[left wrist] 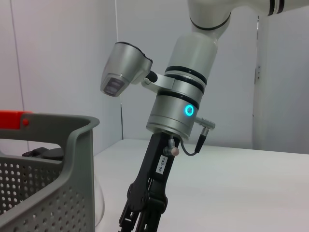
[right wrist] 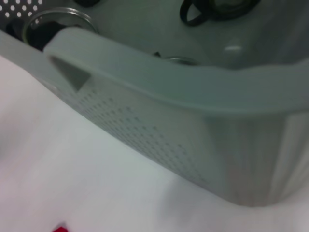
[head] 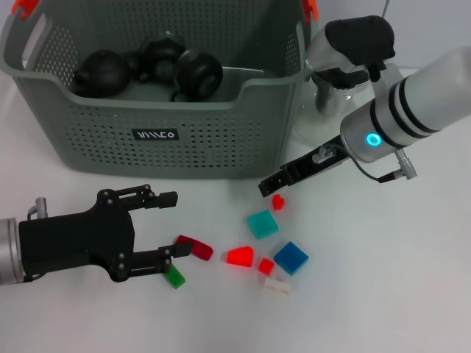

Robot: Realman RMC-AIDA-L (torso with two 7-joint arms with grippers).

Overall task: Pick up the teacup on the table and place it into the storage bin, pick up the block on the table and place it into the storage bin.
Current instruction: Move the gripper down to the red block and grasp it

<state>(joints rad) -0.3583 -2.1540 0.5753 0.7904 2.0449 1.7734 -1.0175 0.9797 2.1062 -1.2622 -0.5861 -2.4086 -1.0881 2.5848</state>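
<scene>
The grey-green storage bin (head: 147, 110) stands at the back with dark round tea ware (head: 147, 68) inside; a teacup on the table is out of view. Several small blocks lie in front of the bin. My left gripper (head: 172, 224) is open at the front left, its lower finger well above a flat red block (head: 195, 247), with a green block (head: 175, 276) just below it. My right gripper (head: 266, 186) hovers by the bin's front right corner, directly over a small red block (head: 278, 201). The left wrist view shows the right gripper (left wrist: 142, 215) pointing down beside the bin (left wrist: 72, 145).
Further blocks lie between the arms: teal (head: 262, 223), blue (head: 291, 257), two red (head: 240, 256), white (head: 277, 287). A glass teapot (head: 324, 110) stands right of the bin behind my right arm. The right wrist view is filled by the bin's rim (right wrist: 169, 67).
</scene>
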